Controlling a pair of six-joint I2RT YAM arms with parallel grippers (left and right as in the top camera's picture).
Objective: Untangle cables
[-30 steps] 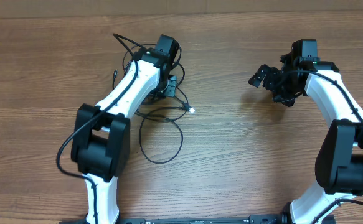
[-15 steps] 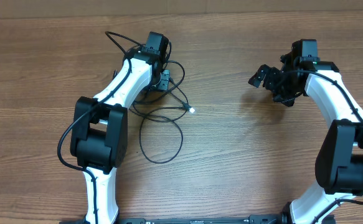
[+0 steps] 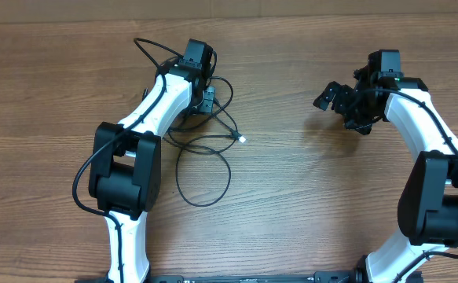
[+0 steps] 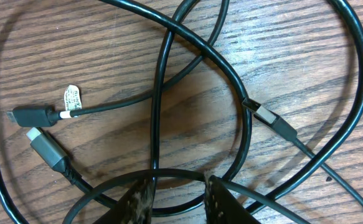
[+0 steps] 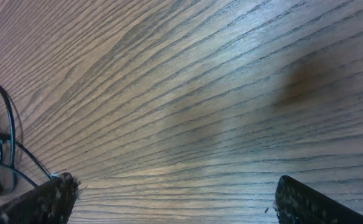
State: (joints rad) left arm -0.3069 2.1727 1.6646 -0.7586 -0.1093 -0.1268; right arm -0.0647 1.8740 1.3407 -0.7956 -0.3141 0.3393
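Untangling is barely beginning: the cables (image 4: 158,93) are lying crossed just left of the bench's (image 3: 291,204) middle, the left tool (image 4: 175,186) is straddling one strand, narrowly parted and seemingly not pinching, and the right tool (image 5: 175,200) is idling wide open.

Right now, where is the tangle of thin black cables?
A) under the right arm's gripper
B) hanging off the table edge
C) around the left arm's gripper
C: the cables lie looped by the left gripper, while the right gripper hangs open over bare table.
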